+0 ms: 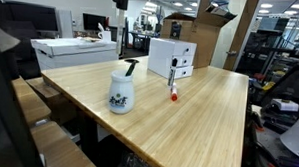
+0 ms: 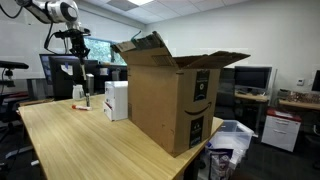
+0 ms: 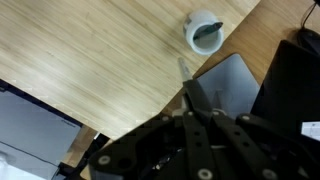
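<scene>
My gripper [image 2: 75, 42] hangs high above the far end of the wooden table [image 2: 90, 140]. It also shows at the top of an exterior view [image 1: 120, 0]. In the wrist view the fingers [image 3: 187, 82] are closed almost together. A thin grey tip shows at their end, and it is a held thing. Far below, a white jug with a dark pattern [image 1: 120, 92] stands on the table. It shows as a white rim in the wrist view [image 3: 205, 32]. A red-capped marker [image 1: 173, 88] lies beside a small white box [image 1: 171, 57].
A large open cardboard box [image 2: 170, 95] stands on the table next to the small white box [image 2: 116, 100]. A white printer-like case [image 1: 71, 51] sits past the table's edge. Desks, monitors and chairs surround the table. A grey panel [image 3: 228, 82] lies below the table edge.
</scene>
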Robot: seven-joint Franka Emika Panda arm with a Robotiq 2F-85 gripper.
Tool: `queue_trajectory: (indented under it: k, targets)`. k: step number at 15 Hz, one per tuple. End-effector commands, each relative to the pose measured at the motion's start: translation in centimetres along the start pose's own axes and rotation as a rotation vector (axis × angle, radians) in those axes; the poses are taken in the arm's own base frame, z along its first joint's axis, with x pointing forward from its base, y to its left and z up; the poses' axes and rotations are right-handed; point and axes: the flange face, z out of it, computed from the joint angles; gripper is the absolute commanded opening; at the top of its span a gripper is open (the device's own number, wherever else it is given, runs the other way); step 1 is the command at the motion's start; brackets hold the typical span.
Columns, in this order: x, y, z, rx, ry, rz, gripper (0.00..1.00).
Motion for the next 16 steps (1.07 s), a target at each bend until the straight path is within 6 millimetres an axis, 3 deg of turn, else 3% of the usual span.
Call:
queue_trajectory:
  k: [1, 8, 16]
  targets:
    - [-1.7, 3.1, 0.7, -0.016, -0.051, 0.095, 0.03]
    - [-5.8, 8.9, 6.5, 0.044, -0.221, 0.341, 0.03]
    - [-10.8, 11.6, 11.0, 0.130, -0.236, 0.459, 0.03]
